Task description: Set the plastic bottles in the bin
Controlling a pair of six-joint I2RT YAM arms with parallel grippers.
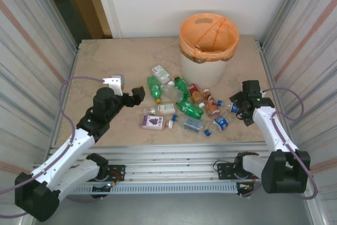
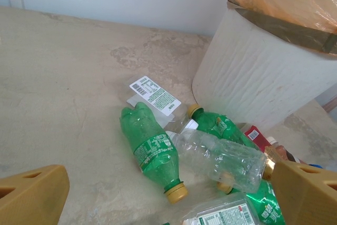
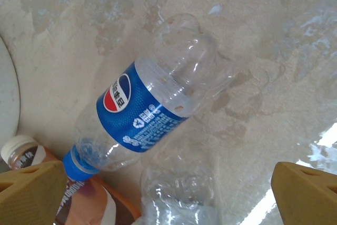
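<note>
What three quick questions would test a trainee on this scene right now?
1. True or false: the right gripper is shut on the blue-labelled clear bottle.
2. The bag lining the bin is: A blue, B orange, C black?
3. In the left wrist view, what colour is the cap of the leftmost green bottle?
Key: 1 false, it is open; 2 B; 3 yellow.

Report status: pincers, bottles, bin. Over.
Left pincer open, empty, left of the plastic bottles. Right pincer open above a blue-label bottle. Pile on table; bin upright behind, no obstruction seen.
</note>
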